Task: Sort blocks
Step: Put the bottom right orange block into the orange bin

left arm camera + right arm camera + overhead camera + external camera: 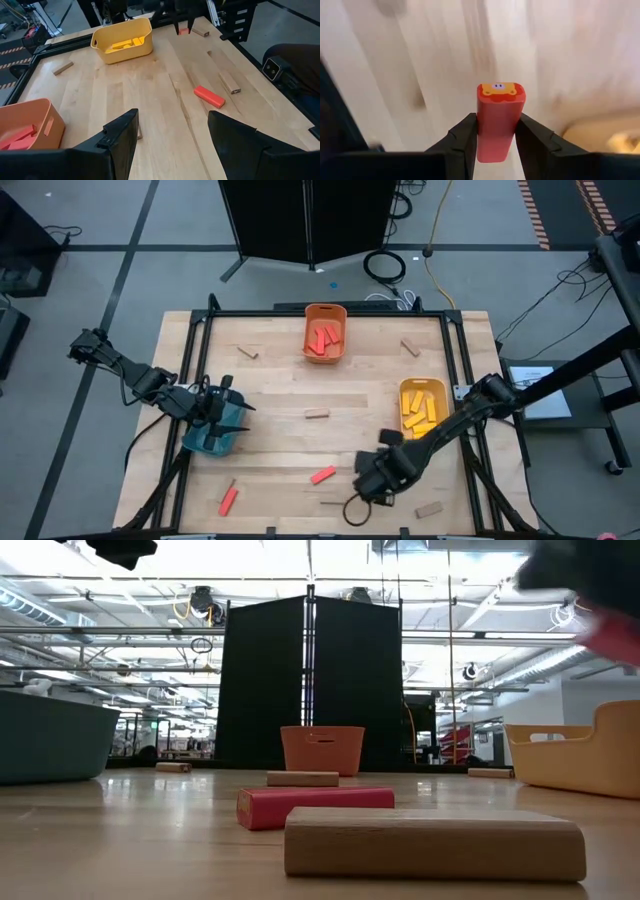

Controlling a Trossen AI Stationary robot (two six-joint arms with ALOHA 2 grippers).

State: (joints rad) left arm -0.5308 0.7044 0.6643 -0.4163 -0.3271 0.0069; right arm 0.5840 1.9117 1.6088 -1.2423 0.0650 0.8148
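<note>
So the right gripper (pixel 496 137) has its fingers clamped on a red block (pixel 499 120), lifted clear of the table (pixel 280 395) near the front edge — the block stands upright between the two pads. The left gripper (pixel 172 137) hangs over the teal bin (pixel 212 438) on the left side with its fingers spread wide, nothing in them. More red blocks lie on the wood — one (pixel 323 475) just beside the right gripper, another (pixel 228 501) near the front left. The orange bin (pixel 325 332) at the back holds red pieces, the yellow bin (pixel 423 405) on the right holds yellow ones, and tan blocks (pixel 316 415) are scattered about
</note>
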